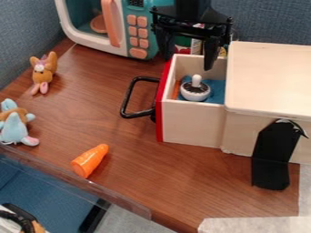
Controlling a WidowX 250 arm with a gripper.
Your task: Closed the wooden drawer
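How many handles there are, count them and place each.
2. The black handle juts from the red front of the open drawer; the peach handle runs down the door of the microwave. The box's far sides are hidden, so more could be there.

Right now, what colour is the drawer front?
The drawer front is red, clearest in the camera view.

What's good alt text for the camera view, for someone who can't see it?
A wooden drawer stands open, a black-and-white toy inside, an open gripper above it. A toy microwave is behind, a carrot and plush toys at picture left.
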